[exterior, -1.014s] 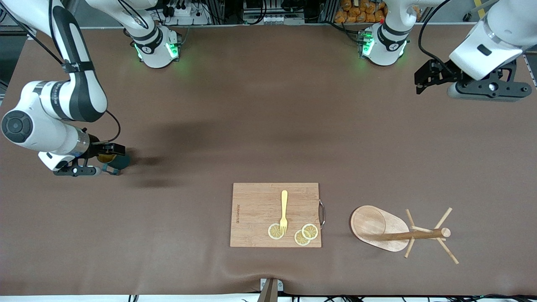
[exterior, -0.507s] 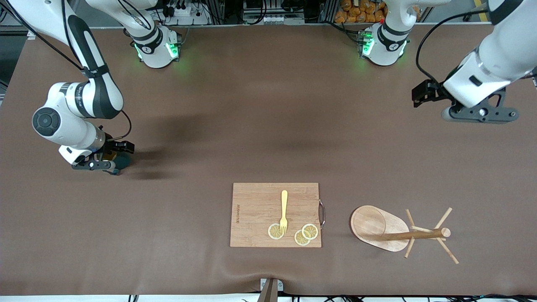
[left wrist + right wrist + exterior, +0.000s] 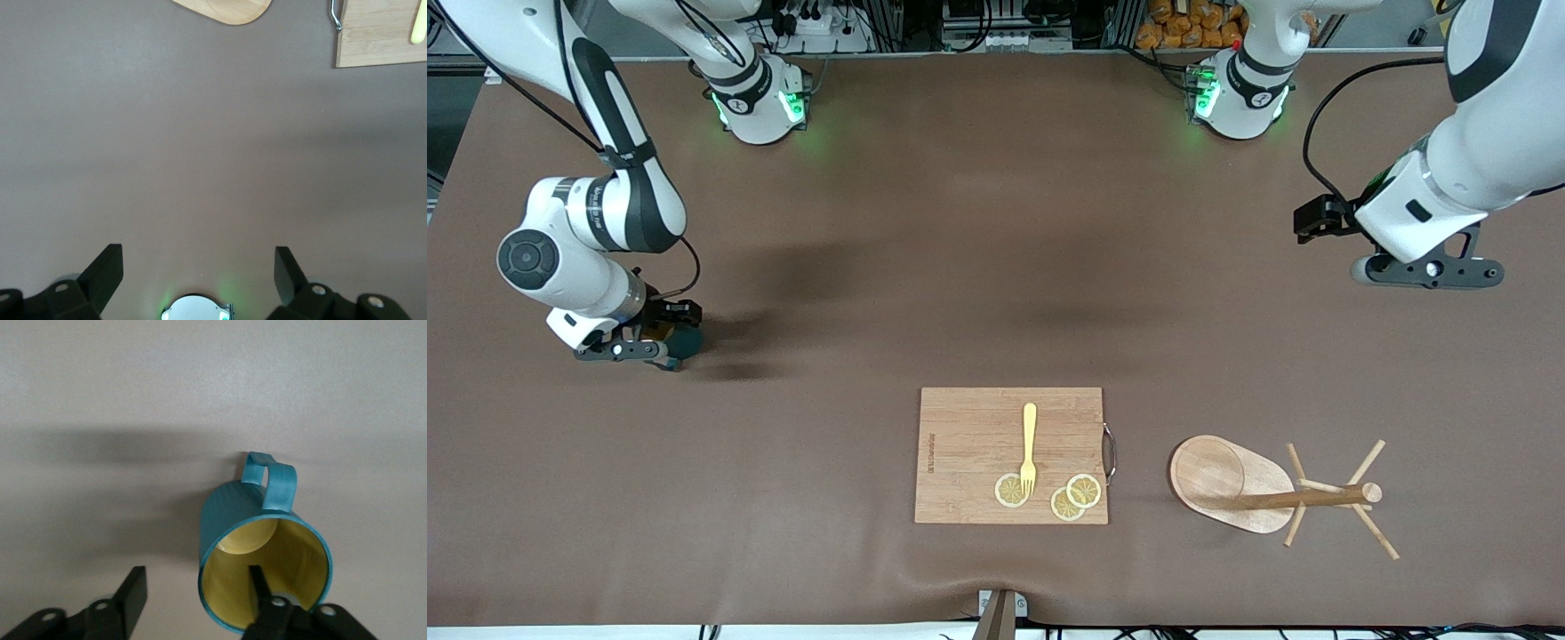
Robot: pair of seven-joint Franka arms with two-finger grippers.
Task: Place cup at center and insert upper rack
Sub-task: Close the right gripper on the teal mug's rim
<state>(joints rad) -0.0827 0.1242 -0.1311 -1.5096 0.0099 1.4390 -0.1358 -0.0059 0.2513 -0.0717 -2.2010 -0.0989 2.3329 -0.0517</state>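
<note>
The cup [image 3: 686,340], a teal mug with a yellow inside, stands upright on the table at the right arm's end. My right gripper [image 3: 656,348] is down at it. In the right wrist view the cup [image 3: 230,513] shows its loop handle [image 3: 277,483] turned away from the right gripper [image 3: 195,580]. One finger is inside the rim, the other outside with a gap to the wall, so it is open. The upper rack [image 3: 1232,484], a wooden mug tree, lies on its side toward the left arm's end. My left gripper [image 3: 1427,271] hangs open and empty over bare table, and the left gripper [image 3: 197,257] also shows in its wrist view.
A wooden cutting board [image 3: 969,453] lies near the front edge beside the rack, carrying a yellow fork [image 3: 1029,444] and three lemon slices [image 3: 1072,498]. The board's corner [image 3: 380,33] and the rack's base [image 3: 227,10] show in the left wrist view.
The right gripper's fingers have drawn closer together about the cup's wall and the arm has settled lower at the cup. The left arm has come down toward the rack's side of the table.
</note>
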